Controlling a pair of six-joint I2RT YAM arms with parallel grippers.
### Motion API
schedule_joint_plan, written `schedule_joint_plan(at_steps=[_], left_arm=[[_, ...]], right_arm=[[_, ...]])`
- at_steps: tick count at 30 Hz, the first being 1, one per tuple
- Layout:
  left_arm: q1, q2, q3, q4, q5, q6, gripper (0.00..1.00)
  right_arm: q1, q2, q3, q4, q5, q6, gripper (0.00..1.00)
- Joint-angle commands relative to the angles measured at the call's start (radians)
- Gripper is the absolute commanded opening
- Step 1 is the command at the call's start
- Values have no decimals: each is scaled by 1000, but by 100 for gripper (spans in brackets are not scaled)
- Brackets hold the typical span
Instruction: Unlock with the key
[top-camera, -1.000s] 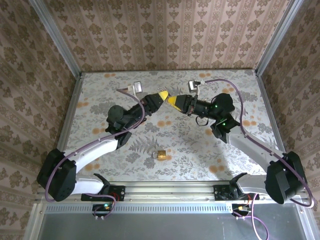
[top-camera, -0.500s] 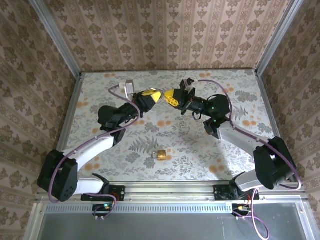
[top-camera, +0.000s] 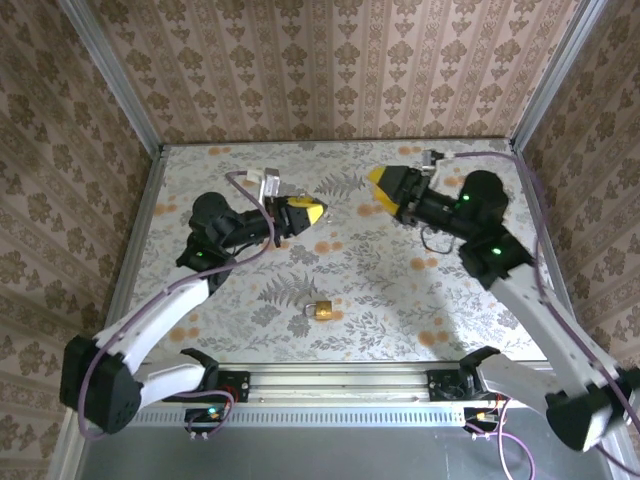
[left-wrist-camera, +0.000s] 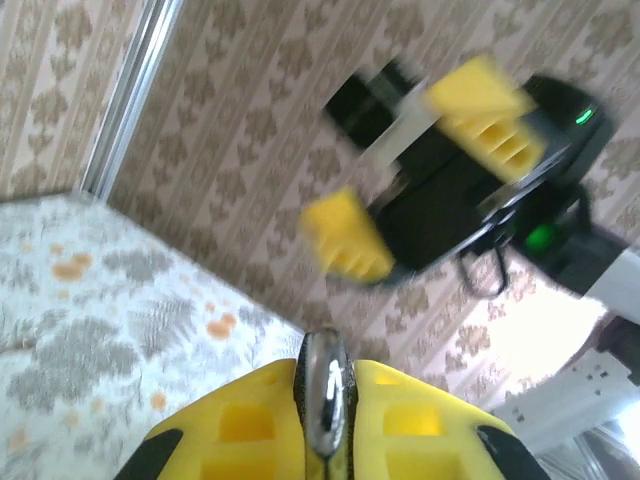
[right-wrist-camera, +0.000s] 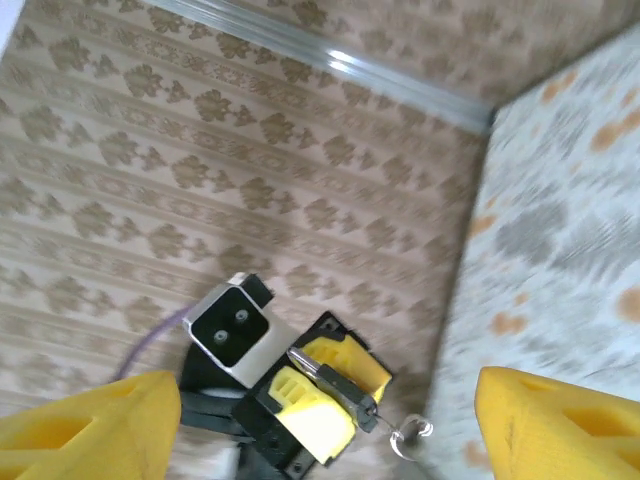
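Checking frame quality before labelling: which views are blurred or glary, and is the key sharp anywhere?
Top external: sharp, evenly lit. Left wrist: the right gripper is motion-smeared, the key is fairly sharp with a glint, and the lower right is blown out. Right wrist: the table streaks, while the left gripper holding the key is readable.

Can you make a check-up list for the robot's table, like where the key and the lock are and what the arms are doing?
Surface: flowery table, no mess seen.
Job's things: key pinched between the left fingers; padlock lying on the table near the front, apart from both arms.
Clutter: nothing seen.
Grippers: left gripper shut on the key; right gripper open, empty, facing the left one.
Cables: purple cables run along both arms.
Surroundings: patterned walls, metal rail at the front.
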Motion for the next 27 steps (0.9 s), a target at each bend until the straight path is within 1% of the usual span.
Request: schedule_joint_plan(at_steps=[1, 3, 4, 6, 9, 13, 17, 21, 24, 27], left_arm=[[-42, -17, 102, -597, -4, 351, 0], [-109, 7, 121, -710, -68, 429, 0], [-141, 18, 127, -741, -94, 457, 0], [-168, 30, 129, -733, -100, 460, 0], [-192, 46, 148, -730, -126, 471, 0], [-206, 80, 174, -735, -109, 482, 0], [-221, 105, 177, -720, -82, 483, 0], [-231, 121, 182, -706, -61, 480, 0], [-240, 132, 181, -690, -45, 473, 0], [-258, 156, 189, -688, -40, 474, 0]], right_arm=[[2, 0, 84, -431, 48, -465, 79], [35, 61, 141, -497, 21, -555, 76], [67, 90, 166, -539, 36, -602, 75], [138, 131, 186, -577, 89, -664, 73], [196, 155, 165, -548, 56, -676, 67], [250, 146, 122, -524, 63, -681, 64], [266, 144, 62, -512, 86, -684, 61], [274, 134, 20, -454, 43, -676, 58], [275, 135, 4, -448, 57, -680, 53], [275, 141, -8, -420, 31, -666, 50]])
